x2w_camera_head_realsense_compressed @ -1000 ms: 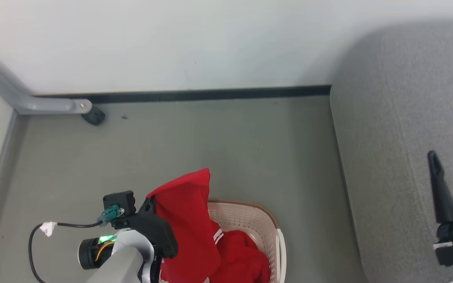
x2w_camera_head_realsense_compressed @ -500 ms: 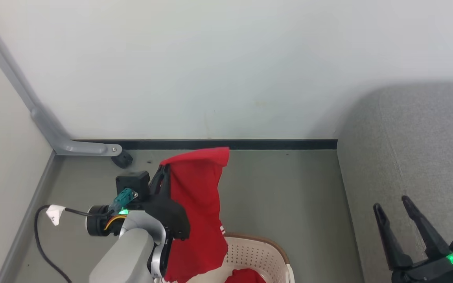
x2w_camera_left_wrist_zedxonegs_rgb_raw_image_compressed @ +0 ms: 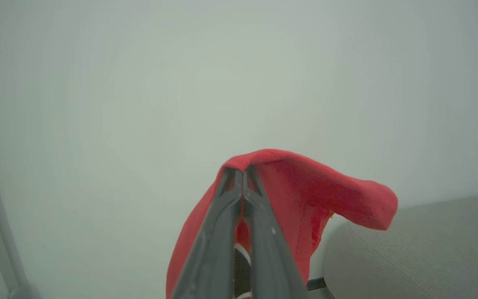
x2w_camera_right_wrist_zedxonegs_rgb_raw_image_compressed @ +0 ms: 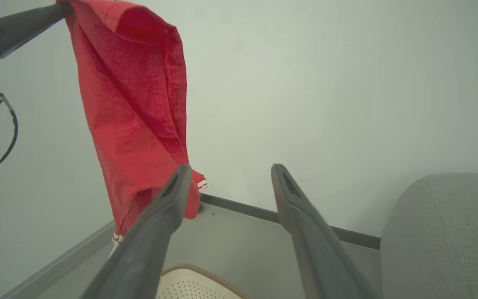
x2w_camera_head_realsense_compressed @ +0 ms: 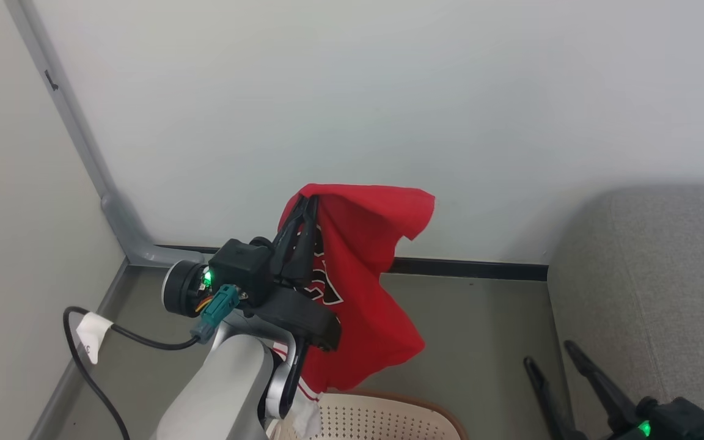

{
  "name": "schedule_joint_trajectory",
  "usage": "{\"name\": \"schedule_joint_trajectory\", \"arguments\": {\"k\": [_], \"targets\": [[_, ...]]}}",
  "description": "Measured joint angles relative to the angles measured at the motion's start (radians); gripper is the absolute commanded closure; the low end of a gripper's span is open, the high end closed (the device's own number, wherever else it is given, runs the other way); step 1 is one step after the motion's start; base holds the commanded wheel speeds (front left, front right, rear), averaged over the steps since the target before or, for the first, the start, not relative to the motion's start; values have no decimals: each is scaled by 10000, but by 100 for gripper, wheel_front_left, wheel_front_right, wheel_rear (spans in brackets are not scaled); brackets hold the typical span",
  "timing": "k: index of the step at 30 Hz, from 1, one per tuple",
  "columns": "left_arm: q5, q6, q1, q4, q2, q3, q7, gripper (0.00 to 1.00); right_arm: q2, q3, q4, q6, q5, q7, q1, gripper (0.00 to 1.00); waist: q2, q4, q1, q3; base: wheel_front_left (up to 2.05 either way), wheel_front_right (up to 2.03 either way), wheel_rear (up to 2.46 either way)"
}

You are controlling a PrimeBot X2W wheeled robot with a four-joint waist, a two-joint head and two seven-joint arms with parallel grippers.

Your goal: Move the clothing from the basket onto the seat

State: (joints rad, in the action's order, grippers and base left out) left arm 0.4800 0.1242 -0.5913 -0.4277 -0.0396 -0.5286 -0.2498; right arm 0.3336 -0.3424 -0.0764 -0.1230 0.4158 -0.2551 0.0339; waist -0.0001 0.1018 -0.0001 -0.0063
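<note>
My left gripper point(x2w_camera_head_realsense_compressed: 309, 201) is shut on the top fold of a red jersey, the clothing point(x2w_camera_head_realsense_compressed: 367, 287). The jersey hangs free above the cream basket point(x2w_camera_head_realsense_compressed: 382, 418), whose rim shows at the bottom edge. Part of a black-and-white numeral shows beside the fingers. In the left wrist view the closed fingers point(x2w_camera_left_wrist_zedxonegs_rgb_raw_image_compressed: 241, 172) pinch the red cloth point(x2w_camera_left_wrist_zedxonegs_rgb_raw_image_compressed: 305, 195) against the pale wall. My right gripper point(x2w_camera_head_realsense_compressed: 547, 354) stands open and empty at the lower right, beside the grey seat point(x2w_camera_head_realsense_compressed: 645, 275). From the right wrist, its spread fingers point(x2w_camera_right_wrist_zedxonegs_rgb_raw_image_compressed: 231, 168) frame the wall, floor and basket rim, with the hanging jersey point(x2w_camera_right_wrist_zedxonegs_rgb_raw_image_compressed: 135, 116) mostly to the left and the seat point(x2w_camera_right_wrist_zedxonegs_rgb_raw_image_compressed: 446, 232) to the right.
A pale wall with a black baseboard point(x2w_camera_head_realsense_compressed: 468, 267) closes the back. A grey metal frame post point(x2w_camera_head_realsense_compressed: 113, 214) stands in the left corner. A black cable with a white tag point(x2w_camera_head_realsense_compressed: 92, 333) trails from my left wrist. Grey floor lies between basket and seat.
My left gripper has lifted the jersey up out of the basket until it hangs clear. The head view has tilted upward, showing more wall. The right gripper has stayed open.
</note>
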Motion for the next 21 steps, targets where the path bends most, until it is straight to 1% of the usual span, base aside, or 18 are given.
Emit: {"name": "schedule_joint_trajectory", "arguments": {"k": [7, 13, 15, 21], "targets": [[-119, 0, 41, 1124, -10, -332, 19, 100, -372, -1118, -82, -2, -211, 123, 503, 0, 1, 273, 0, -203, 0, 0, 0], [-213, 0, 48, 1814, -12, -520, 523, 100, -606, -2389, -38, -2, -188, 174, 1087, 0, 2, 499, 0, -243, 0, 0, 0], [-397, 0, 53, 1927, -10, -546, 665, 100, -671, -2761, -52, -2, -184, 199, 1309, 0, 1, 565, 1, -232, 0, 0, 0], [-510, 2, 154, 2447, -17, -652, 1089, 100, -905, -3440, -546, -4, 82, 311, 2064, 0, 2, 696, 2, -167, 0, 0, 0]]}}
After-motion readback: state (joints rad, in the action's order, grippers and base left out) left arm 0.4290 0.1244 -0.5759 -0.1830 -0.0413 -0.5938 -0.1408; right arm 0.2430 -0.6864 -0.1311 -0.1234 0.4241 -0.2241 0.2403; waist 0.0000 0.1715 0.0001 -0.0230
